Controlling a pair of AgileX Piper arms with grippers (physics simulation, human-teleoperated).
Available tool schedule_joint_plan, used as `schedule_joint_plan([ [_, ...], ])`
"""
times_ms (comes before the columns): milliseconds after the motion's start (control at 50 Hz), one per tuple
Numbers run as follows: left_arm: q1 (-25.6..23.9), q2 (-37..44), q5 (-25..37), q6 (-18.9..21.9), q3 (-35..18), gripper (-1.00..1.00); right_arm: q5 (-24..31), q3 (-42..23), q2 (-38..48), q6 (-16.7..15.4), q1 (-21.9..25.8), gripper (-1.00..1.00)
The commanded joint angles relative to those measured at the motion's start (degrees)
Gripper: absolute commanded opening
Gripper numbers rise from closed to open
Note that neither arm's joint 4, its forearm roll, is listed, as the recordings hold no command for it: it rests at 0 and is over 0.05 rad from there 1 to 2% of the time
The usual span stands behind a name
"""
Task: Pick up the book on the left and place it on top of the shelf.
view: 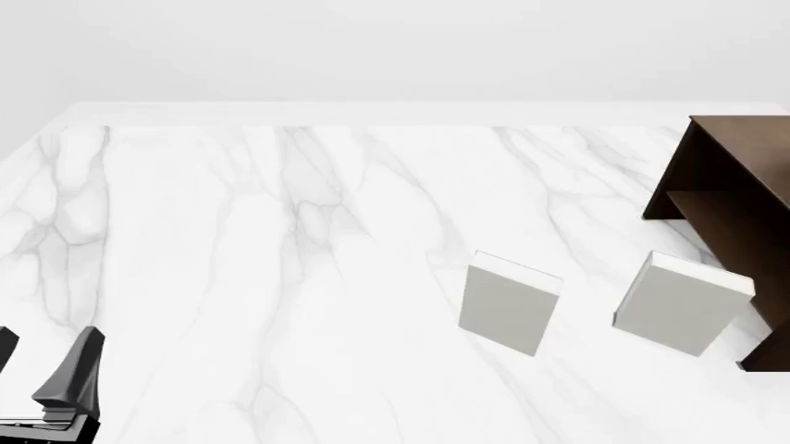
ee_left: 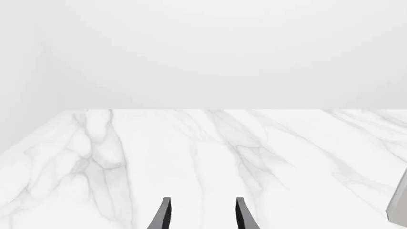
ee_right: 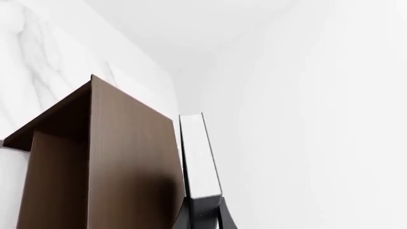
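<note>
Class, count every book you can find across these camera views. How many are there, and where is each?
3. Two grey books stand on the table, one centre-right, one beside the shelf. A black book sits clamped in the right gripper, shown only in its wrist view.

A white marble table (view: 247,277) carries two grey books (view: 509,302) (view: 682,302) and the brown shelf (view: 738,199).

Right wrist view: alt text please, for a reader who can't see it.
The right gripper clamps the lower end of the black-covered book, its white page edge showing, held up alongside the dark brown shelf. White marble table and pale wall fill the rest.
</note>
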Motion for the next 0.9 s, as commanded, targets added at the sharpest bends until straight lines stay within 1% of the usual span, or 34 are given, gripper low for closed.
schedule_joint_plan([
  [20,0.00,0.00,0.00,0.00,0.00,1.00,-1.46,-1.25,1.89,0.48,0.29,-1.00],
  [240,0.00,0.00,0.00,0.00,0.00,1.00,-1.98,-1.14,3.37,0.89,0.50,-1.00],
  [280,0.00,0.00,0.00,0.00,0.00,1.00,-1.30,-1.76,3.37,1.63,0.31,-1.00],
  [300,0.00,0.00,0.00,0.00,0.00,1.00,-1.79,-1.48,3.44,1.23,0.38,-1.00],
  [380,0.00,0.00,0.00,0.00,0.00,1.00,-1.52,-1.32,3.64,1.68,0.03,-1.00],
  [420,0.00,0.00,0.00,0.00,0.00,1.00,1.07,-2.15,3.59,3.08,0.47,-1.00],
  [440,0.00,0.00,0.00,0.00,0.00,1.00,1.20,-1.76,3.35,3.06,0.51,1.00],
  [480,0.00,0.00,0.00,0.00,0.00,1.00,1.85,-2.00,3.08,3.69,0.30,1.00],
  [660,0.00,0.00,0.00,0.00,0.00,1.00,1.69,-0.51,0.58,3.95,-0.31,1.00],
  [900,0.00,0.00,0.00,0.00,0.00,1.00,2.13,2.71,-3.16,6.61,-0.11,1.00],
])
